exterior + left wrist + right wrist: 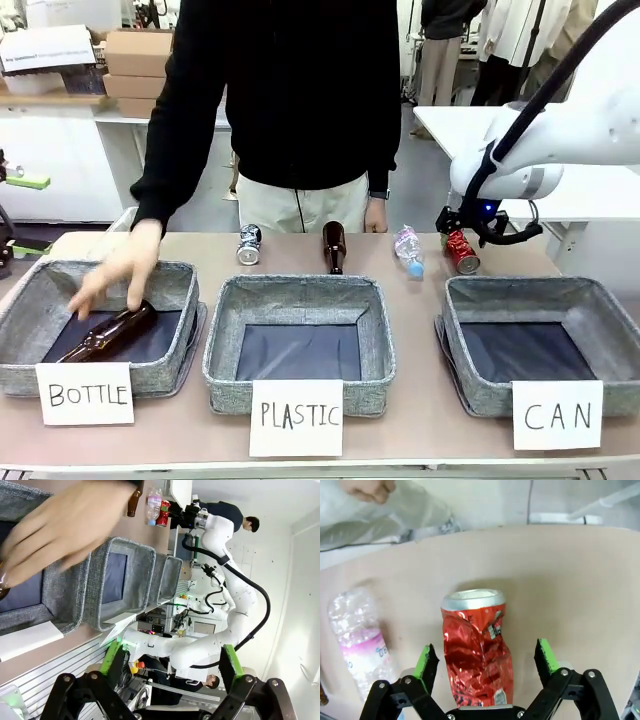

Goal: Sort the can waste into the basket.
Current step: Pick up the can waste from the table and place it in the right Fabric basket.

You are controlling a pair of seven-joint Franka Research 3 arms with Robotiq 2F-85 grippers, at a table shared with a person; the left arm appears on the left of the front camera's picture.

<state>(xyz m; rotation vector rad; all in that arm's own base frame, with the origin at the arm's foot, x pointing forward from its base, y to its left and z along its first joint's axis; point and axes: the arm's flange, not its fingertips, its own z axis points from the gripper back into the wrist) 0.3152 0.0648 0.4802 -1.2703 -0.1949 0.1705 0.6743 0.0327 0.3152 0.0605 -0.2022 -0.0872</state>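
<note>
Right gripper (486, 659) is straddling the red can (475, 645) just behind the CAN basket (520, 287), jaws standing fully open, gripping nothing; can's long axis is lying crosswise to their closing line

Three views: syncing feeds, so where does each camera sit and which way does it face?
Front: fixed on the robot's side, facing across the table at the person; right arm enters from right.
Left wrist: rolled sideways, looking past the person's hand toward that arm; open left gripper at bottom.
Right wrist: looking down; open right gripper straddles the red can.
Shared: front and right wrist, that can.
</note>
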